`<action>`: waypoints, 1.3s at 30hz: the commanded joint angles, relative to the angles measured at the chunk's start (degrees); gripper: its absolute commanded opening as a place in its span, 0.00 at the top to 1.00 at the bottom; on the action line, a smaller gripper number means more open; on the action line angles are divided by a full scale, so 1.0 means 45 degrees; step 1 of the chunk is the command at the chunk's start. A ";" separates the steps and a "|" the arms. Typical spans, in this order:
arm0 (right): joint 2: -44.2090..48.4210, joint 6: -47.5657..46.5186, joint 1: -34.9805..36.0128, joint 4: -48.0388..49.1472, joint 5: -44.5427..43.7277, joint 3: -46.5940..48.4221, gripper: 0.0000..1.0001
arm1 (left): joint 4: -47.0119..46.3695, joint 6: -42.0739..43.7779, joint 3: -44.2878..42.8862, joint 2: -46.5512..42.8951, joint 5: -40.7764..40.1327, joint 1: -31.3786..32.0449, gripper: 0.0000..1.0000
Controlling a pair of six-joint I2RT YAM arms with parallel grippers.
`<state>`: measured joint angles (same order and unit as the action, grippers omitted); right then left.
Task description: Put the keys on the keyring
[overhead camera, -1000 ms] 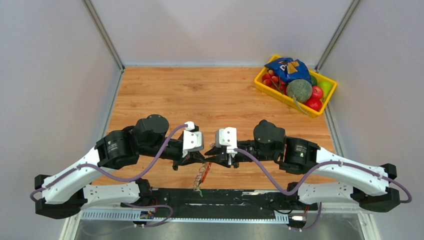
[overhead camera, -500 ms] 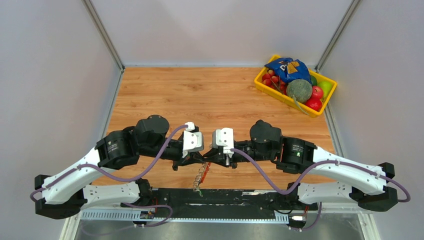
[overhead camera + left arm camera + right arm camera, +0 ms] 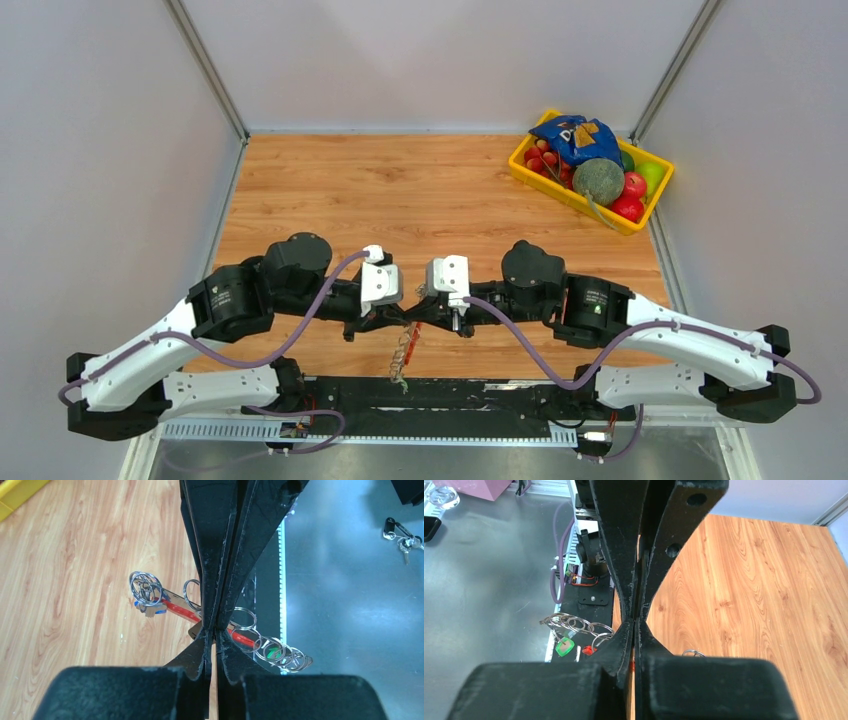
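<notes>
Lying nearest the arm bases, on the grey metal surface (image 3: 350, 605), the black-headed key (image 3: 391, 526) is sitting well apart from everything else, at 2 o'clock from the left jaws in the left wrist view. By my reading, that is putting it on the right arm's side.

The keyring (image 3: 404, 352) is hanging its strap over the bench's (image 3: 450, 190) near edge. Its green tip (image 3: 272, 653) is pointing toward 6 o'clock and its long axis is running up toward 12, crosswise to both arms.

The left gripper (image 3: 402, 322) is pointing in from 9 o'clock, jaws pressed together and apparently pinching the strap on its red strip (image 3: 180, 611). The right gripper (image 3: 426, 322) is facing it from 3 o'clock, just beside, jaws likewise pressed together. I cannot tell whether they are gripping anything.

Farther out, the end ring (image 3: 145, 586) is lying over the wood with the blue-headed key (image 3: 159, 611) touching it. I cannot tell whether that key is threaded on.
</notes>
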<state>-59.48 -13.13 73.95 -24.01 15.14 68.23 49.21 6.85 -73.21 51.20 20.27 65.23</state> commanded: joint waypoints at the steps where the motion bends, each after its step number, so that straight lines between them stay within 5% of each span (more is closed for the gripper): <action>1: 0.0700 0.0543 0.0213 0.1149 -0.0284 -0.0345 1.00 | -0.2021 0.0049 0.0343 -0.0950 -0.0162 0.0055 0.85; 4: 0.1350 0.0989 0.0329 0.1818 -0.0615 -0.0794 1.00 | -0.2720 -0.0029 0.0811 -0.1861 0.0178 0.0055 0.67; 10: 0.2257 0.1645 0.0463 0.3369 -0.1167 -0.1441 1.00 | -0.3925 -0.0320 0.1161 -0.2581 0.0410 0.0055 0.59; 22: 0.4030 0.2497 0.0501 0.7576 -0.1249 -0.3569 1.00 | -0.7141 -0.1439 0.2492 -0.2603 0.0713 0.0055 0.58; 39: 0.4312 0.2827 0.0525 0.8168 -0.1174 -0.3831 1.00 | -0.8523 -0.1773 0.2365 -0.1681 0.1601 0.0055 0.61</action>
<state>-41.41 -1.48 76.01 7.79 10.09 51.35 13.74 0.23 -61.76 42.52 25.47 65.28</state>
